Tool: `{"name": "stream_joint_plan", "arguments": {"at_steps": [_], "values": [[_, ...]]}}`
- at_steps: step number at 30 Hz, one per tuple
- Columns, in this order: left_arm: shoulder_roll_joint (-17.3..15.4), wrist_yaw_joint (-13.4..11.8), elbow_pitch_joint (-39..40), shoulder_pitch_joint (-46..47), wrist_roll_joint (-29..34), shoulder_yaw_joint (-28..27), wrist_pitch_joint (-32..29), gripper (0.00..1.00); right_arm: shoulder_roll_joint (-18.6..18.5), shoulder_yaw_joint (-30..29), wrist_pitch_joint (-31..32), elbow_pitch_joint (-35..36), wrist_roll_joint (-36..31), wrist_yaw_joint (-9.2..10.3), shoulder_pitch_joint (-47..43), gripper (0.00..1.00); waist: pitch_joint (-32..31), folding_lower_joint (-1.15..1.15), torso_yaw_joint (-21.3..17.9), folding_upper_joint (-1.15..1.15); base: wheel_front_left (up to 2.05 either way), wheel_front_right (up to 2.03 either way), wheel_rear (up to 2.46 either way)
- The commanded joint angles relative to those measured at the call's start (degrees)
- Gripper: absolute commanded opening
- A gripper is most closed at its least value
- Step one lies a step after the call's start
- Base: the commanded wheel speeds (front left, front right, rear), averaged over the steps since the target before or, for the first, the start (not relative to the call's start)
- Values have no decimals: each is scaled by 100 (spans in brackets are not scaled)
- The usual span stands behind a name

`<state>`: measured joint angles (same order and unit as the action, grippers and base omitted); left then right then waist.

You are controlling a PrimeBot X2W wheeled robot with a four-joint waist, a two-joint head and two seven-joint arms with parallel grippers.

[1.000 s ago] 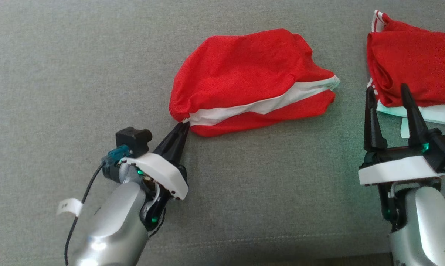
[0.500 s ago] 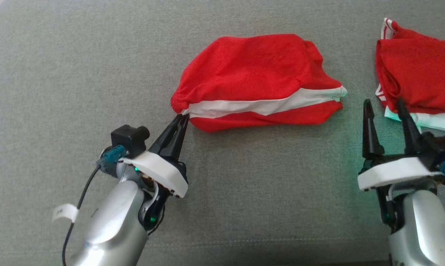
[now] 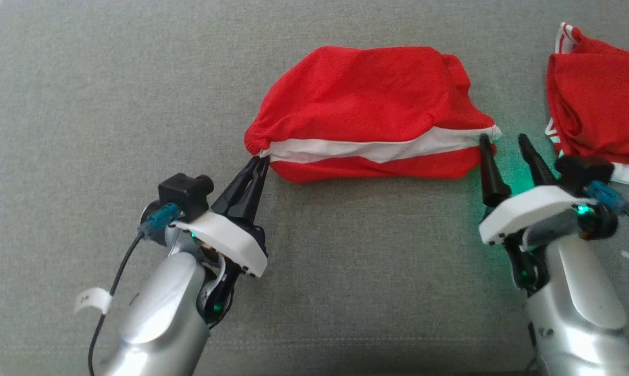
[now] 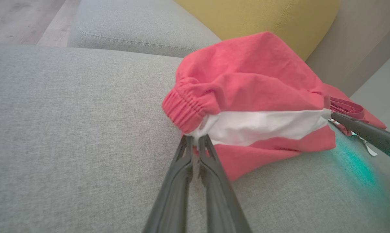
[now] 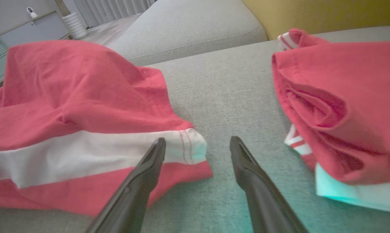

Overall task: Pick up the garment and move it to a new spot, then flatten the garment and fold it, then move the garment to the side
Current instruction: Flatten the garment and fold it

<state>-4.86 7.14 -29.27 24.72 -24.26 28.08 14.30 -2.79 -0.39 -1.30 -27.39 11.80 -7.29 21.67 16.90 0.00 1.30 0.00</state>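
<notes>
Task piece: your red garment (image 3: 372, 120) with the white band lies bunched on the sofa seat (image 3: 84, 104), between your two arms.
Left end: your left gripper (image 3: 259, 163) is pinched tight on the gathered waistband corner.
Right end: your right gripper (image 3: 503, 138) is spread wide and holds nothing. One finger is at the white hem, the other over bare seat.
Nearby: a second garment (image 3: 596, 115), red and white, is heaped just right of that gripper, apart from yours.
Surface: grey woven upholstery.
Room: a yellow back cushion (image 4: 256, 16) is behind, with wooden floor (image 4: 20, 19) and a pale cabinet (image 5: 26, 32) beyond.
</notes>
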Motion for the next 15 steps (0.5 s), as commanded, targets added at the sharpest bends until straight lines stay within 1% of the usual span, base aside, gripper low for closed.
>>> {"name": "stream_joint_plan", "arguments": {"at_steps": [1, 7, 15], "values": [[-47, 34, 195, 84, 70, -169, 70, 0, -9, 205, 21, 55, 2, -20, 253, 100, 20, 0, 15, 0, 0, 0, 0], [-46, 34, 188, 121, 60, -116, 70, 0, -10, 314, 99, -400, -40, -20, 547, 100, 64, 0, 70, 0, 0, 0, 0], [-66, 35, 158, 138, 35, -77, 70, 0, -73, 445, 9, -716, -5, -20, 725, 100, 78, 0, 100, 0, 0, 0, 0]]}}
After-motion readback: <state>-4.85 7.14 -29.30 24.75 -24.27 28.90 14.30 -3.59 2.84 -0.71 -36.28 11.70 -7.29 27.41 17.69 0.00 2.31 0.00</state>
